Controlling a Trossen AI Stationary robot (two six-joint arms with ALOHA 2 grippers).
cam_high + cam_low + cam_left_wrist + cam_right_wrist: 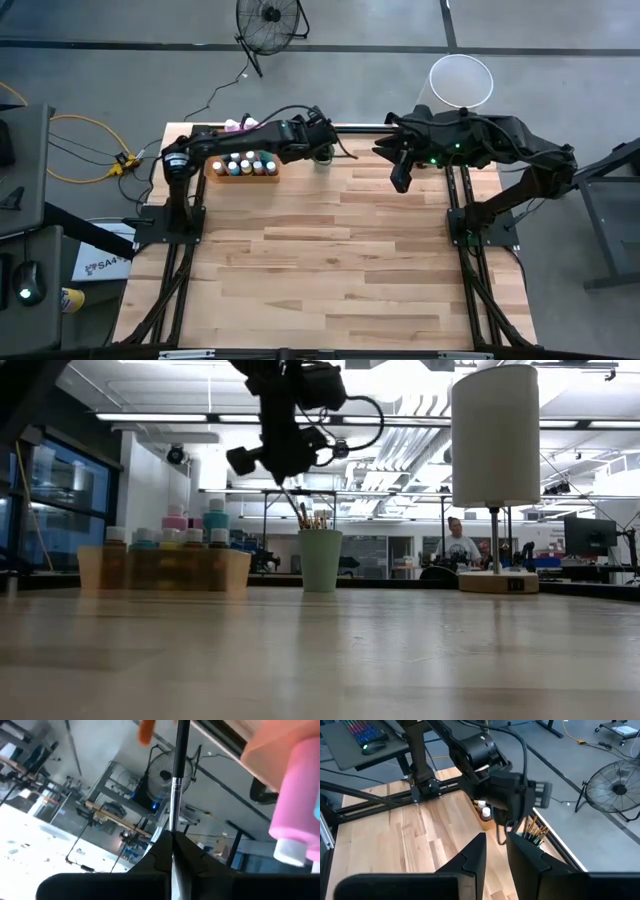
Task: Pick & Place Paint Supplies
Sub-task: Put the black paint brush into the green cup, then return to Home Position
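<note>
I see my left gripper [172, 851] poised above the green cup [320, 560] at the surface's [330, 260] far edge, fingers clamped tight on one brush [177, 775], other brushes [535, 831] standing in the cup beside the orange tray [243, 176] of paint bottles [248, 164], while my right gripper [495, 852] hangs mid-air, fingers slightly parted, holding nothing.

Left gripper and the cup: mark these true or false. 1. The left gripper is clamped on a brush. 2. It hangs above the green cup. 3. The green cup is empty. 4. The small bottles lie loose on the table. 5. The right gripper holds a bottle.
1. True: the left gripper is shut on a brush.
2. True: it is over the green cup.
3. False: brushes stand in it.
4. False: the small bottles stand in the orange tray.
5. False: the right gripper holds nothing.
</note>
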